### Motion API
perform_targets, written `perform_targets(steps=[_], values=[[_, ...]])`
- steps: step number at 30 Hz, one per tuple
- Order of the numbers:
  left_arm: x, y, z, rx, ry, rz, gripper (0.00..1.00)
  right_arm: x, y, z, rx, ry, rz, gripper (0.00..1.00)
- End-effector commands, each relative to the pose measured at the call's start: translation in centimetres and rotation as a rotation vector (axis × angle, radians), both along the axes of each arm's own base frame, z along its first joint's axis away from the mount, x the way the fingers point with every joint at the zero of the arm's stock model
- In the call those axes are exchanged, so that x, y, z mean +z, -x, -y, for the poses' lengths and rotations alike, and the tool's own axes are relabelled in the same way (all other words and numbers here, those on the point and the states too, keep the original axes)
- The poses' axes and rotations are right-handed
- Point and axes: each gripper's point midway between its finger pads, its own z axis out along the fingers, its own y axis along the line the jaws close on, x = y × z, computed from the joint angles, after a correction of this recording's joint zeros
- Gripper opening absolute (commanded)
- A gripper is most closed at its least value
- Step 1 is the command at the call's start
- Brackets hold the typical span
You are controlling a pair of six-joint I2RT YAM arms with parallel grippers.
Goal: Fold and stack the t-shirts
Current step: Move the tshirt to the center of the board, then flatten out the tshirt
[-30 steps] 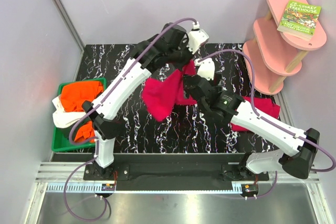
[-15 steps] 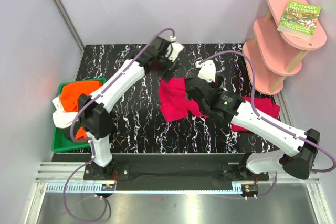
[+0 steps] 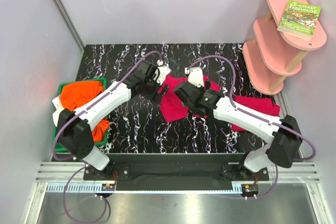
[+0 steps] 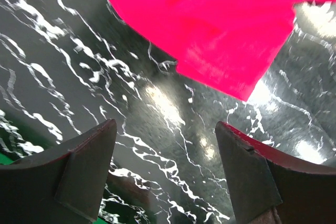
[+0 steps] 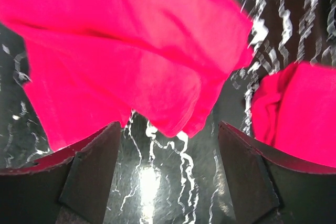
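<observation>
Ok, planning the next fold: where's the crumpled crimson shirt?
Top view: the crumpled crimson shirt lies mid-table between the left pincer and right pincer, with the other crimson shirt to its right.

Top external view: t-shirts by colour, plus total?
Crimson-pink: 2, the centre shirt lying crumpled and the right shirt.
Orange: 1, the orange shirt bunched in the green tray; cannot tell if the bunch hides more.
White: 1, the white shirt hanging over the tray's left edge.
Total: 4, at least.
</observation>
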Motion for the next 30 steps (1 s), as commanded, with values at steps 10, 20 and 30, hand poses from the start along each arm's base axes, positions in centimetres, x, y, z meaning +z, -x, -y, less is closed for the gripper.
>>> perform_targets(steps=[10, 20, 30], values=[[0.4, 0.0, 0.2, 0.019, 0.066, 0.058, 0.82, -10.1, 1.0, 1.8, -0.219, -0.181, -0.218, 0.66], [-0.7, 0.1, 0.7, 0.015, 0.07, 0.017, 0.82, -12.9, 0.9, 0.0, -0.208, -0.236, -0.284, 0.59], [-1.3, 0.7, 0.6, 0.003, 0.071, -0.004, 0.82, -14.1, 0.7, 0.2, -0.241, -0.258, -0.311, 0.55]])
